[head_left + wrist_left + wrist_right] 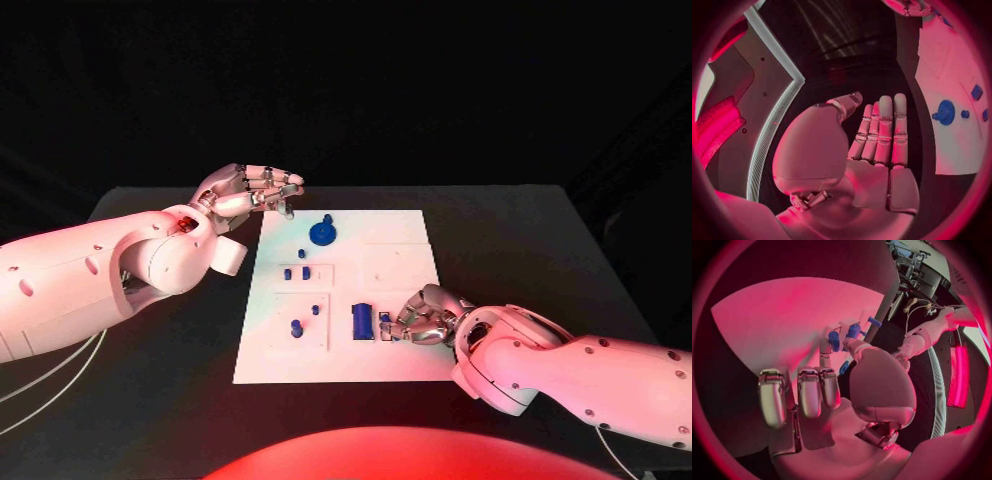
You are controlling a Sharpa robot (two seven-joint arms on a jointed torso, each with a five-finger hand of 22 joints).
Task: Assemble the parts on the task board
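A matt white task board (397, 300) carries smooth blue plastic-looking parts (323, 234) on a matt black table (534, 240).

arms: white, smooth rounded shells, small dark screw holes
left hand (248, 190): silver, segmented fingers
right hand (423, 316): silver, jointed
cables: thin white, lower left of frame
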